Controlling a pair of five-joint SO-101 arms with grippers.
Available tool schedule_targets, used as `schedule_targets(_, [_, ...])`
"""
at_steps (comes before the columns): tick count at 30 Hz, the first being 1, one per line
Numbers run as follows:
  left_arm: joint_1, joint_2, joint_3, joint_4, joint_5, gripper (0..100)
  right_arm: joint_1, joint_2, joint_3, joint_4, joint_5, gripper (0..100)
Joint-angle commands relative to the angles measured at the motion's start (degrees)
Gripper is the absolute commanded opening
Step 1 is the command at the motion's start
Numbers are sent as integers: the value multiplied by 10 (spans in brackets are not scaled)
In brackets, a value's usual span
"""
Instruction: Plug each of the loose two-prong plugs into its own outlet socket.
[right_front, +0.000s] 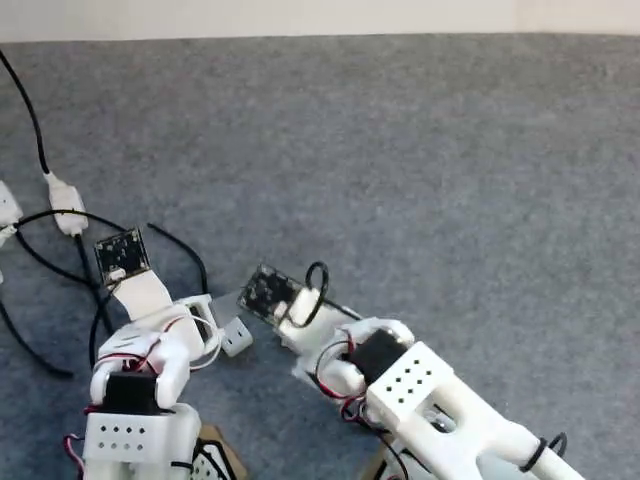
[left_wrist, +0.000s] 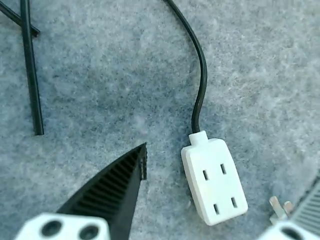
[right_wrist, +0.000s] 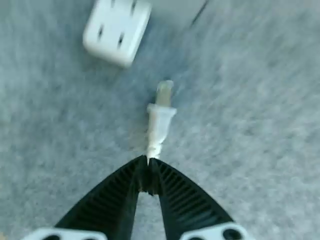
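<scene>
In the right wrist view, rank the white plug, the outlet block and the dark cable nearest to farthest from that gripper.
1. white plug, tail pinched in the right gripper.
2. outlet block, ahead of the plug.
3. dark cable, past the block.

Your high view hangs above the grey carpeted table (right_front: 420, 150) and looks down and away across it from the near edge, where the two white arms (right_front: 430, 400) come in. Your left wrist view looks steeply down from close to the carpet onto a white four-slot outlet block (left_wrist: 214, 181). Your right wrist view sits just as close, facing past the right gripper (right_wrist: 148, 174) at a white two-prong plug (right_wrist: 160, 117). All three views share that carpet.
</scene>
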Motion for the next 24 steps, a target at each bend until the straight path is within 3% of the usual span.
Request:
schedule_targets(1, [-7, -4, -5, -9, -6, 475, -31, 3, 0, 5, 8, 6])
schedule_targets(9, [-7, -4, -5, -9, -6, 475, -35, 58, -12, -4, 11, 9])
schedule_targets(16, [-7, -4, -5, -7, -6, 475, -29, 124, -32, -38, 47, 166])
schedule_targets(24, [-7, -4, -5, -8, -6, 475, -28, 210, -87, -40, 60, 166])
